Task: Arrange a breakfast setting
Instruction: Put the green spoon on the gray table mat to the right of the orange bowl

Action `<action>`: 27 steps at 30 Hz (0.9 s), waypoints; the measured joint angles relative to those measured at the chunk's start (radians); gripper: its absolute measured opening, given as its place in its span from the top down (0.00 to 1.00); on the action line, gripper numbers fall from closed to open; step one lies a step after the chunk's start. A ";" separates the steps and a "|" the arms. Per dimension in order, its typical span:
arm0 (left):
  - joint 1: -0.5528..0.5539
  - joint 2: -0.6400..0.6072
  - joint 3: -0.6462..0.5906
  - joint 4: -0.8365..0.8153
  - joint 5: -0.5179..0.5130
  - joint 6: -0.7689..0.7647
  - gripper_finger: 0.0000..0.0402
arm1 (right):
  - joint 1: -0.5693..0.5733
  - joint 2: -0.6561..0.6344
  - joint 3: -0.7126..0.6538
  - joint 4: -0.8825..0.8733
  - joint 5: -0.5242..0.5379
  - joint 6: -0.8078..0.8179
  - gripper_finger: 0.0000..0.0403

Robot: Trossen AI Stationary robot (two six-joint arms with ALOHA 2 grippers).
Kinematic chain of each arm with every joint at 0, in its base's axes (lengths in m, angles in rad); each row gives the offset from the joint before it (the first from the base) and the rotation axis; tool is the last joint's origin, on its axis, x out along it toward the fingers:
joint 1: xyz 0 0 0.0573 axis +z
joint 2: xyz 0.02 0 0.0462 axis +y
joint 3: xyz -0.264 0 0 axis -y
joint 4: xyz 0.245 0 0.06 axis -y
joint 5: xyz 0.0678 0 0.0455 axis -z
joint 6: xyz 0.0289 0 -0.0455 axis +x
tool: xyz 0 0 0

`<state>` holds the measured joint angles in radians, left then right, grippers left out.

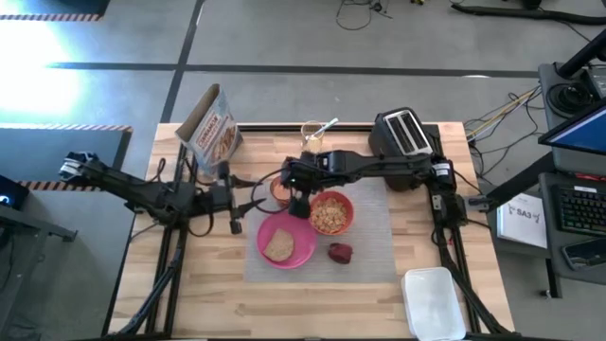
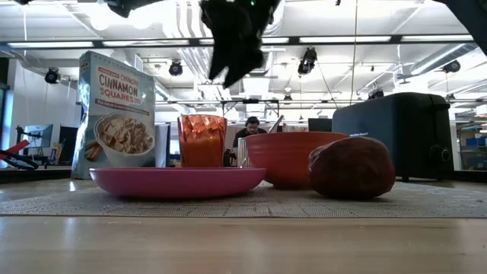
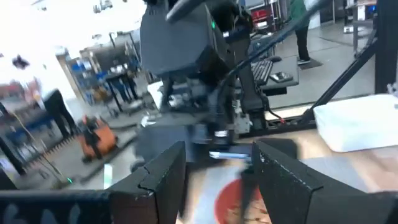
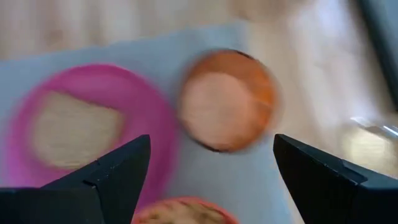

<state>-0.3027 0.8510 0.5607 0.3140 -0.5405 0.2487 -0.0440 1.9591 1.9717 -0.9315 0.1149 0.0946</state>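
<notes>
Right gripper [image 1: 299,203] wide open and empty above the orange cup [image 1: 280,189], left gripper [image 1: 234,200] apparently part-open, empty, near the mat's [image 1: 369,251] left edge

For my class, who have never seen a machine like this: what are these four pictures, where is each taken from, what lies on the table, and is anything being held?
These are two robot arms at a wooden table, each ending in a two-finger gripper. One picture looks straight down from above, one looks level across the tabletop, and two come from cameras on the arms' wrists.

On a grey mat lie a pink plate with toast, an orange-red bowl of cereal, a red apple and a small orange cup. Behind stand a cereal bag, a toaster and a glass.

The right gripper hangs open above the cup, holding nothing. The left gripper waits open beside the mat, also holding nothing.
</notes>
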 joint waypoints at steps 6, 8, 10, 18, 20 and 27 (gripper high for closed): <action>0.001 -0.022 0.030 -0.005 -0.001 0.088 0.58 | 0.018 0.000 0.000 0.132 -0.188 0.145 0.18; 0.002 -0.021 0.019 -0.004 -0.001 0.057 0.58 | 0.023 0.000 0.000 0.162 -0.227 0.210 0.18; 0.002 -0.016 0.002 -0.012 -0.002 0.052 0.58 | 0.025 0.000 0.000 0.184 -0.254 0.281 0.18; 0.002 -0.023 0.000 -0.001 -0.106 0.053 0.58 | -0.017 0.001 0.019 -0.183 -0.108 0.324 0.18; 0.001 -0.024 0.000 0.000 -0.105 0.053 0.58 | -0.037 0.001 0.038 -0.296 0.028 0.248 0.18; 0.002 -0.030 0.000 0.000 -0.105 0.056 0.58 | -0.081 0.001 0.083 -0.424 0.431 -0.342 0.18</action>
<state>-0.3012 0.8212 0.5606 0.3138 -0.6456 0.3043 -0.1251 1.9598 2.0551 -1.3554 0.5461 -0.2475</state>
